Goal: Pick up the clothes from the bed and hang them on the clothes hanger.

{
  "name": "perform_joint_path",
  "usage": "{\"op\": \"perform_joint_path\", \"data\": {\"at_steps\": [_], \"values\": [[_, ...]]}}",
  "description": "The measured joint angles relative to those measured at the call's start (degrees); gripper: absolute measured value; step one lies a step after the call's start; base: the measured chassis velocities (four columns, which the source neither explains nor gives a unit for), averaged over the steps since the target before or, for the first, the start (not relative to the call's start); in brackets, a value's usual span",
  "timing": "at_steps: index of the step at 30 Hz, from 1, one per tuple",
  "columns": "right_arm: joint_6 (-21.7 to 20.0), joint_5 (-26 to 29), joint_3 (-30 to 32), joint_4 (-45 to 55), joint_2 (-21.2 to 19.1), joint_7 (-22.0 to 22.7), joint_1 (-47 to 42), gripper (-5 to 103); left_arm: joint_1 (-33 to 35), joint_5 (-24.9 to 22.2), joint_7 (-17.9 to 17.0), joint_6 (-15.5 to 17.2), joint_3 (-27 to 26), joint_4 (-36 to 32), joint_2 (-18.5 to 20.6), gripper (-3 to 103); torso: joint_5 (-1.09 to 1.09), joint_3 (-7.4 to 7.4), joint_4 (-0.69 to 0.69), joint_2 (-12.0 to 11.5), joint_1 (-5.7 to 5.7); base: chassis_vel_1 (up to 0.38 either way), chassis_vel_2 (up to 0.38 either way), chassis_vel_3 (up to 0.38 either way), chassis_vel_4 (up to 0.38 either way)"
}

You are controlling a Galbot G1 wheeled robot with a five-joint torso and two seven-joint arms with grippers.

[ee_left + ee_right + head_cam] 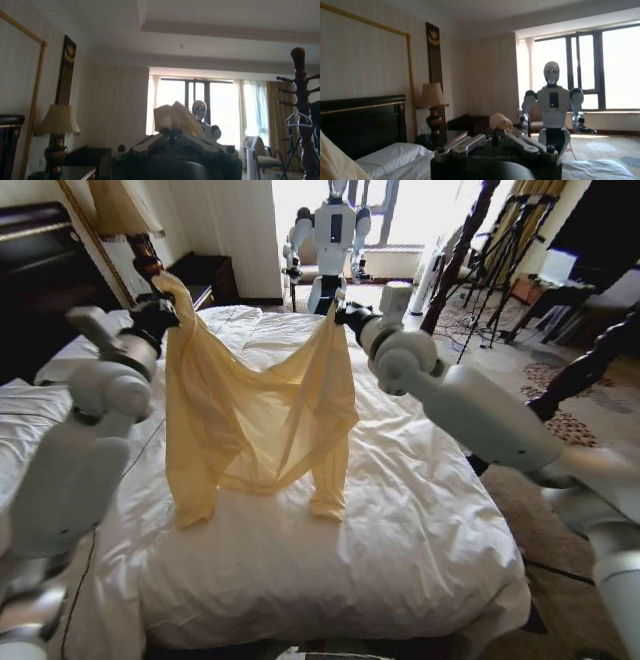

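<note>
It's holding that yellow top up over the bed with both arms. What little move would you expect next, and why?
Probably a further lift. The left gripper and right gripper each pinch a shoulder of the clothes, spread between them, but the sleeve ends touch the bed. Raising them clear would likely prevent dragging before heading to the clothes hanger, which hangs on a coat stand near the window.

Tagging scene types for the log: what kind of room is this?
Most likely a hotel-style bedroom: a large bed with a white duvet and dark headboard, a bedside lamp, and curtained windows. A coat stand carries a hanger.
</note>
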Motion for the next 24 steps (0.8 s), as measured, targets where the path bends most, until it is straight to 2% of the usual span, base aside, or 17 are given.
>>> {"op": "perform_joint_path", "data": {"at_steps": [1, 2, 5, 6, 9, 11, 14, 15, 17, 18, 24], "values": [[-0.4, 2.6, -0.1, 2.5, -1.3, 0.5, 3.0, 0, 0.8, -5.0, -0.4, 1.6, -4.4, -2.2, 3.6, 0, -0.05, 0.0, 0.01, 0.0, 0.0, 0.0, 0.0, 0.0, 0.0], [-0.4, 2.6, -0.1, 2.5, -1.3, 0.5, 3.0, 0, 0.8, -5.0, -0.4, 1.6, -4.4, -2.2, 3.6, 0, -0.05, 0.0, 0.01, 0.0, 0.0, 0.0, 0.0, 0.0, 0.0], [-0.6, 6.7, -0.3, 7.2, -4.1, 1.5, 6.9, 0, 1.7, -10.8, -0.5, 3.1, -10.5, -4.1, 7.9, 0, -0.04, 0.0, 0.04, 0.0, 0.0, 0.0, 0.0, 0.0, 0.0], [-0.6, 6.7, -0.3, 7.2, -4.1, 1.5, 6.9, 0, 1.7, -10.8, -0.5, 3.1, -10.5, -4.1, 7.9, 0, -0.04, 0.0, 0.04, 0.0, 0.0, 0.0, 0.0, 0.0, 0.0], [-1.4, 13.9, 0.1, 13.4, -9.5, 2.8, 12.4, 0, 2.0, -20.6, -0.5, 7.6, -19.3, -5.6, 13.5, 0, 0.01, -0.01, 0.0, 0.0, -0.01, 0.0, 0.0, 0.0, 0.0], [-1.6, 15.3, 0.3, 14.5, -10.7, 2.8, 13.7, 0, 1.8, -22.4, -0.5, 8.5, -20.8, -5.8, 14.5, 0, 0.01, -0.01, -0.01, 0.0, -0.01, 0.0, 0.0, 0.0, 0.0], [-2.4, 22.2, 0.8, 17.9, -15.6, 2.1, 20.0, 0, 0.3, -29.0, -0.5, 11.0, -25.9, -6.0, 18.5, 0, -0.01, 0.0, 0.0, 0.0, 0.0, 0.0, 0.0, 0.0, 0.0], [-2.4, 22.2, 0.8, 17.9, -15.6, 2.1, 20.0, 0, 0.3, -29.0, -0.5, 11.0, -25.9, -6.0, 18.5, 0, -0.01, 0.0, 0.0, 0.0, 0.0, 0.0, 0.0, 0.0, 0.0], [-3.6, 29.3, 1.5, 21.0, -20.3, 0.6, 27.6, 0, -1.1, -36.3, -2.0, 14.0, -31.1, -6.3, 22.6, 0, -0.02, 0.0, -0.01, 0.0, -0.01, 0.0, 0.0, 0.0, 0.0], [-3.8, 30.9, 1.7, 21.8, -21.6, 0.0, 29.3, 0, -1.6, -38.3, -2.5, 15.1, -32.6, -6.3, 24.1, 0, -0.02, 0.0, -0.01, 0.0, -0.01, 0.0, 0.0, 0.0, 0.0], [-5.0, 36.0, 3.0, 23.8, -24.9, -0.7, 32.8, 0, -2.8, -42.5, -3.4, 18.0, -36.4, -5.5, 28.4, 0, 0.01, -0.01, 0.0, 0.0, -0.01, 0.0, 0.0, 0.0, 0.0]]}}
